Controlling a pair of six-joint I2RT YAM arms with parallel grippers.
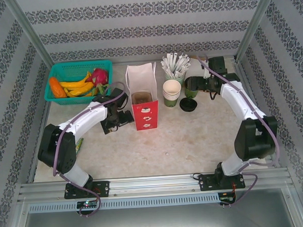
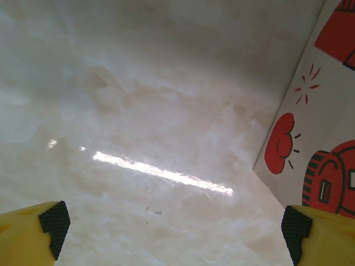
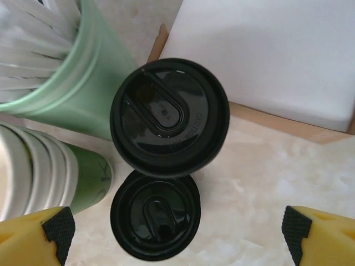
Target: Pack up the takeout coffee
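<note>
Far L: a green basket (image 1: 73, 71) w/ fruit. The L gripper (image 2: 172, 221) is wide open, holding nothing. It sits low over the table, right beside the gift bag (image 1: 142, 101), which stands open in the middle. R of the bag are the stacked cups (image 1: 171, 92). Then comes the takeout coffee (image 3: 169, 116), far R, next to a green holder (image 3: 77, 83) of white sticks. A loose lid (image 3: 155, 216) lies just near of it. The R gripper (image 3: 176, 235) is over the coffee, wide open, not touching it. The cup is prob. light, thin paper & squishy, and it could spill if tipped. Best to hold it gently by the sides, below the lid, & keep it up straight.
</note>
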